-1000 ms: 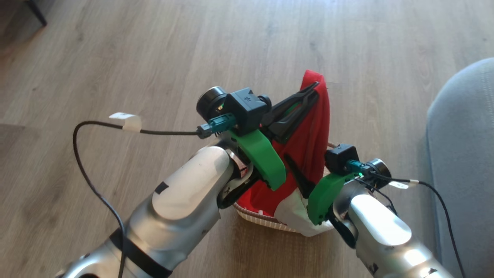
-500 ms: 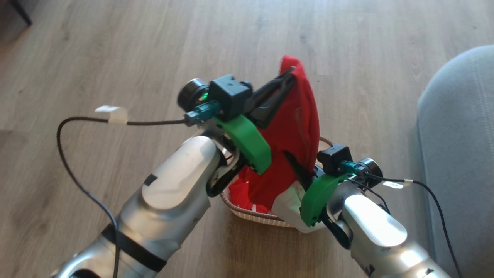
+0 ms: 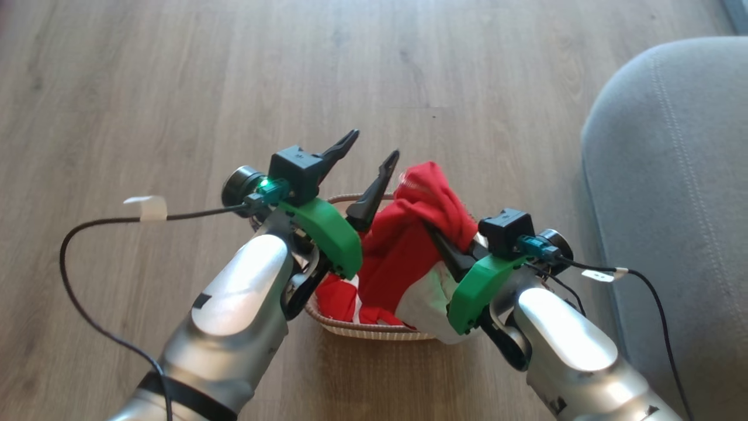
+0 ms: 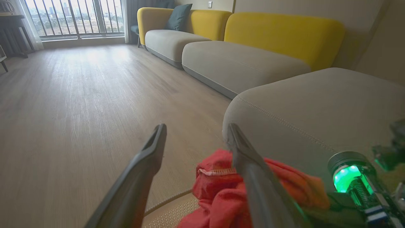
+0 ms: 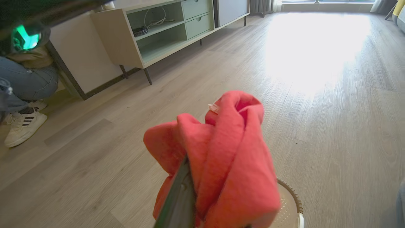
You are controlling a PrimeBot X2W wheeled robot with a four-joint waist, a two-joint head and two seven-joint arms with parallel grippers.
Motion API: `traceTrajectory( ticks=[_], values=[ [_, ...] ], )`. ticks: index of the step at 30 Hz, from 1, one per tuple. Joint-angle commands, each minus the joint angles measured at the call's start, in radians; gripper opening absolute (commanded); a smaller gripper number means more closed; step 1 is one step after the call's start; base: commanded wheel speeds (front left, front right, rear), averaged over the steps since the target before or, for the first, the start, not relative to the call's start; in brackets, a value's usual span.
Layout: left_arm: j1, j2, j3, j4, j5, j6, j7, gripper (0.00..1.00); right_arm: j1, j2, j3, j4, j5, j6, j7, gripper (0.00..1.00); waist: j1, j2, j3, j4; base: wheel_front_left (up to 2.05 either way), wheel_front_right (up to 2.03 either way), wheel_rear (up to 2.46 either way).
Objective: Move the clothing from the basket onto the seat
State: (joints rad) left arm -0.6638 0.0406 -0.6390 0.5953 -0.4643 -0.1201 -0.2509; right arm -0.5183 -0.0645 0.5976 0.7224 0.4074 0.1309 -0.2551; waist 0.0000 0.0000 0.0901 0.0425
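Head view — wood floor (image 3: 175, 88) | grey seat (image 3: 672, 175) right | left hand (image 3: 377, 143) spread | right hand (image 3: 435, 234) clamps clothing (image 3: 403, 251)

Daylight was bright but uneven. Far ahead of the left gripper (image 4: 196, 126), a barred window (image 4: 72, 19) was bright, and the floor (image 4: 79, 95) below it carried a pale sheen. Well beyond the right gripper (image 5: 186, 167), a white glare patch (image 5: 316, 47) burned out the boards' grain. The clothing (image 5: 221, 152) at that gripper's tips looked washed to salmon, and the dark finger (image 5: 177, 202) nearest the lens was blurred. Both wrist views bent straight lines toward their edges. In the head view the left forearm (image 3: 239, 292) and right forearm (image 3: 561, 327) bore hard highlights, a green lamp (image 3: 267, 186) glowed behind the left gripper's fingers, and shadows lay soft.
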Motion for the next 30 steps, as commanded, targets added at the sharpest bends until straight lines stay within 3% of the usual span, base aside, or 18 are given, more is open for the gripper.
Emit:
traceTrajectory(
  ticks=[1,10,20,30],
  values=[
    [-0.019,0.010,0.050,-0.019,0.016,-0.003,-0.011,1.00,0.000,0.014,-0.002,-0.044,0.006,0.000,-0.007,0.00,0.0000,0.0000,0.005,-0.021,0.00,0.00,0.00],
    [0.042,0.015,0.141,0.005,0.076,-0.009,-0.011,1.00,0.031,0.014,-0.090,-0.122,0.000,0.000,-0.007,0.00,0.0000,0.0000,0.010,-0.122,0.00,0.00,0.00],
    [0.161,0.047,0.180,-0.093,0.085,-0.010,-0.011,1.00,0.085,0.010,-0.152,-0.241,-0.008,0.000,-0.007,0.00,0.0000,0.0000,-0.018,-0.306,0.00,0.00,0.00],
    [0.268,0.039,0.233,-0.202,0.086,-0.010,-0.011,1.00,0.141,0.001,-0.219,-0.345,0.007,0.000,-0.007,0.00,0.0000,0.0000,-0.040,-0.476,0.00,0.00,0.00]
  ],
)
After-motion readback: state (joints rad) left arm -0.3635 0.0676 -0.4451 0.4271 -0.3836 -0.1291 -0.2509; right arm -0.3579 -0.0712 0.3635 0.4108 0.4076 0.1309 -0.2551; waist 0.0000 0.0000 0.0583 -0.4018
